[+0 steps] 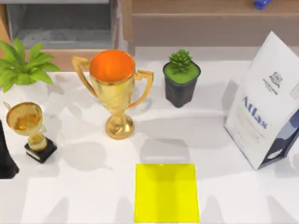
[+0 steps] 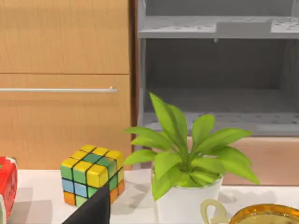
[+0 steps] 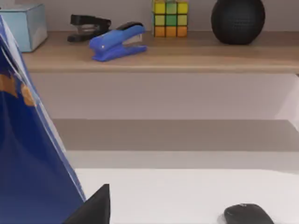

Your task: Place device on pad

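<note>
Task status: not begun, in my judgement. The flat bright-yellow square pad (image 1: pixel 167 192) lies bare on the white tabletop (image 1: pixel 93 196), with nothing resting on it.

Device: most likely the small black rounded computer mouse (image 3: pixel 247 213). It sits on the white tabletop just ahead of the right gripper, close in front of the right wrist camera. It is untouched and apart from everything else.

Work left: the whole sequence, namely reach the mouse, grasp it, carry it to the pad and set it down.

Right arm pose: held low over the table, with the wrist camera looking level toward the wooden shelf (image 3: pixel 187 51). A dark wedge (image 3: pixel 93 210) at the frame edge appears to be part of the tool. The tall white and blue "Atlas" bag (image 1: pixel 264 107) stands close beside the tool.

Right gripper grip: cannot tell whether released or clenched. No object is seen in it.

Left arm pose: also low and level, facing the leafy green plant in a white pot (image 2: pixel 187 186) directly ahead of the tool. A multicoloured puzzle cube (image 2: pixel 92 173) lies farther off to one side. A similar dark wedge (image 2: pixel 93 212) shows at the frame edge.

Left gripper grip: cannot tell. Nothing is seen held.

Obstacles near the pad: the large gold trophy with an orange interior (image 1: pixel 113 91) and the dark-potted succulent (image 1: pixel 181 77) stand beyond the pad, well apart from it.
</note>
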### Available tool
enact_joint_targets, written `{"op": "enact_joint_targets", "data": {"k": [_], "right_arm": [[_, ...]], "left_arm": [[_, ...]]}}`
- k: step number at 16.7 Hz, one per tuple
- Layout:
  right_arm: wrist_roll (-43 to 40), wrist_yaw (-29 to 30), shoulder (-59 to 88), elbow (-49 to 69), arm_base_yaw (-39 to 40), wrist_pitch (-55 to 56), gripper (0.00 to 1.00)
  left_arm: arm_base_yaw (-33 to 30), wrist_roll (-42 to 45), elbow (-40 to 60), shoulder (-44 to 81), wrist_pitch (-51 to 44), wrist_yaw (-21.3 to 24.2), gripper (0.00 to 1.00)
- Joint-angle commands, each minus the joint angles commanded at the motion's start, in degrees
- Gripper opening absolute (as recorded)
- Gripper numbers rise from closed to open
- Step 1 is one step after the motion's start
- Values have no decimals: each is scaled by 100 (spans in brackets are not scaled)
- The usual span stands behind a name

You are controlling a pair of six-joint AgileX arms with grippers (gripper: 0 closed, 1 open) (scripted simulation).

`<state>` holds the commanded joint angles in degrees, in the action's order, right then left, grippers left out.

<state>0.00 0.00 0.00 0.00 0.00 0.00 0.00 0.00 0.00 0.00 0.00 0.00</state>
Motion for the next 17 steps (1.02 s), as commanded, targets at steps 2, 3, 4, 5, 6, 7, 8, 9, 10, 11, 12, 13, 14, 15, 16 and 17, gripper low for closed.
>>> {"op": "enact_joint_targets", "data": {"k": [2,3,4,5,6,7,8,9,10,11,12,13,14,15,16,17], "right_arm": [[0,0,0,0,0,0,100],[-13,9,56,55,-15,-52,100],[-41,23,173,167,-44,-157,100],[-84,41,349,338,-83,-311,100],[-141,59,585,567,-127,-507,100],[-210,74,881,854,-174,-739,100],[-292,84,1235,1197,-220,-1001,100],[-384,89,1649,1593,-264,-1286,100],[-486,86,2119,2044,-303,-1590,100],[-596,76,2644,2547,-337,-1909,100],[-714,61,3211,3088,-367,-2238,100],[-838,40,3813,3660,-394,-2574,100],[-968,15,4444,4256,-418,-2914,100],[-1101,-11,5099,4869,-440,-3259,100],[-1237,-39,5768,5495,-462,-3606,100],[-1375,-64,6446,6127,-484,-3953,100]], "left_arm": [[0,0,0,0,0,0,100],[0,0,0,0,0,0,100],[0,0,0,0,0,0,100],[0,0,0,0,0,0,100],[0,0,0,0,0,0,100],[0,0,0,0,0,0,100],[0,0,0,0,0,0,100],[0,0,0,0,0,0,100],[0,0,0,0,0,0,100],[0,0,0,0,0,0,100],[0,0,0,0,0,0,100],[0,0,0,0,0,0,100],[0,0,0,0,0,0,100],[0,0,0,0,0,0,100],[0,0,0,0,0,0,100],[0,0,0,0,0,0,100]]}}
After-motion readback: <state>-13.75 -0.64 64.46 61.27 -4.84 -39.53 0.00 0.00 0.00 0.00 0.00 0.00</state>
